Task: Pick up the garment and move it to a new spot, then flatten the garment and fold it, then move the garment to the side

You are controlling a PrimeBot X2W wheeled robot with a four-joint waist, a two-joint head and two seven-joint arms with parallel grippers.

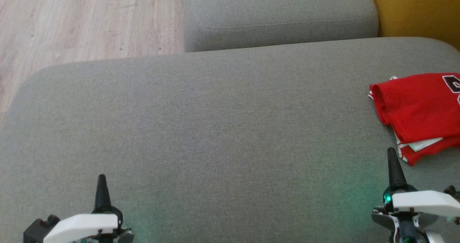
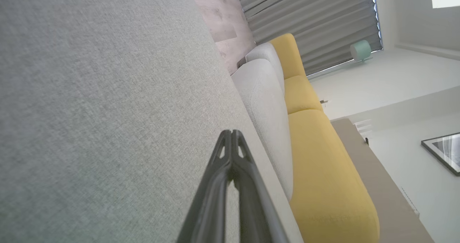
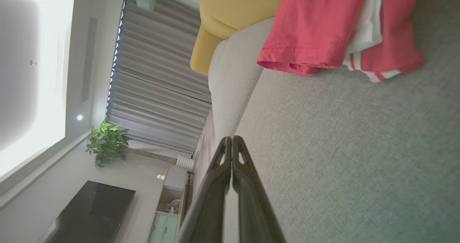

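The garment (image 1: 418,115) is a red jersey with white trim, lying folded at the right edge of the grey cushion (image 1: 215,128). Its red folds and striped hem (image 3: 334,27) fill the upper part of the right wrist view. My right gripper (image 1: 392,155) is shut and empty, its tip just below and left of the jersey's lower corner, apart from it. At the lower left my left gripper (image 1: 101,180) is shut too, holding nothing, far from the garment. Each wrist view has its own fingertips pressed together (image 2: 231,133) (image 3: 231,139) over bare cushion.
A second grey cushion (image 1: 276,13) stands behind the big one, with a yellow seat (image 1: 417,9) at the back right. Wooden floor (image 1: 72,23) lies to the back left. Curtains, a plant and a dark screen line the far wall.
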